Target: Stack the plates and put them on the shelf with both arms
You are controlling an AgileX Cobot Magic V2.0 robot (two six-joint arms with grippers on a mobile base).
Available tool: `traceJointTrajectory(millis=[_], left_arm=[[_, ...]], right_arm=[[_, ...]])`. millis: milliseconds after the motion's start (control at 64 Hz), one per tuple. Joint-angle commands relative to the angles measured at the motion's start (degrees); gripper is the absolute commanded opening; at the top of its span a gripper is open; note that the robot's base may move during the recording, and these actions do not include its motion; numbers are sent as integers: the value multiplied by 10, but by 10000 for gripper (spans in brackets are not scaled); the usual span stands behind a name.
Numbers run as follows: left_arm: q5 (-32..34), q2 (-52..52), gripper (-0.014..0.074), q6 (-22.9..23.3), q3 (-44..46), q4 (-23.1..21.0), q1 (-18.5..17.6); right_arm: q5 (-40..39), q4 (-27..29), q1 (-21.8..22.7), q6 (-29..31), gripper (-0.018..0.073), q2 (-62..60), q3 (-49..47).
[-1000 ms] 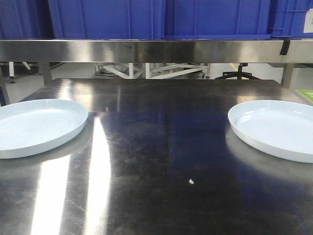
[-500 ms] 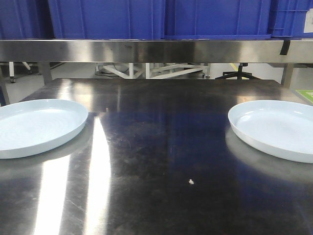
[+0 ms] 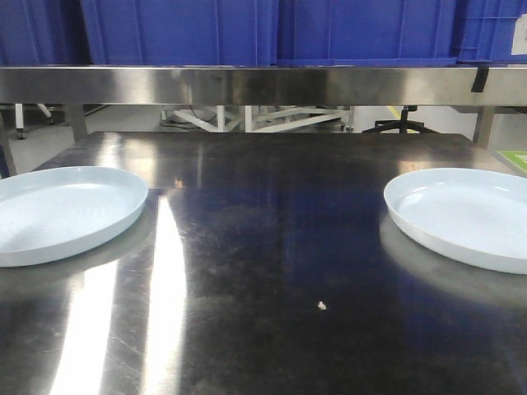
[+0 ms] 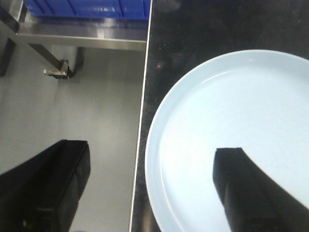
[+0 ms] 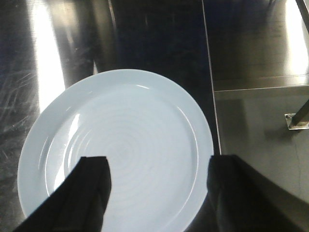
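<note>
Plates [image 3: 62,214] beneath left gripper [image 4: 149,151], right gripper [image 5: 158,162]

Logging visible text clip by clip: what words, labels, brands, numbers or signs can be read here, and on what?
No readable text in any view.
Left plate and right plate: plain, unmarked.
Blue crates: no legible lettering.
Shelf rail: only a blank strip of black tape.
Green patch at the right edge: too cut off to tell.

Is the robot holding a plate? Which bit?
Nothing is held. The left gripper hangs open over the rim of the left plate, and the right gripper hangs open over the right plate.
</note>
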State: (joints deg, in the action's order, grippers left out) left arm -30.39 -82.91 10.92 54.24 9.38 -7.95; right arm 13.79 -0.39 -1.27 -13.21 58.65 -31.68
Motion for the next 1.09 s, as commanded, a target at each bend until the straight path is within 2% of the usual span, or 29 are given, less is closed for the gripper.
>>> traceJointTrajectory(millis=[0,328,657,1016,1079], left_arm=[[30,-2,582,2,32,8,-4],[38,-54,582,2,57,47,-3],[63,-102,582,2,57,27,43],[75,-141,580,2,57,8,42],[75,-147,555,2,57,8,42]], right_arm=[[-41,-2,2,-2,538,-4,-21],[-40,-2,2,-2,538,-4,-21],[-40,-2,2,-2,538,-4,-21],[-40,-2,2,-2,538,-4,-21],[-40,-2,2,-2,538,-4,-21]])
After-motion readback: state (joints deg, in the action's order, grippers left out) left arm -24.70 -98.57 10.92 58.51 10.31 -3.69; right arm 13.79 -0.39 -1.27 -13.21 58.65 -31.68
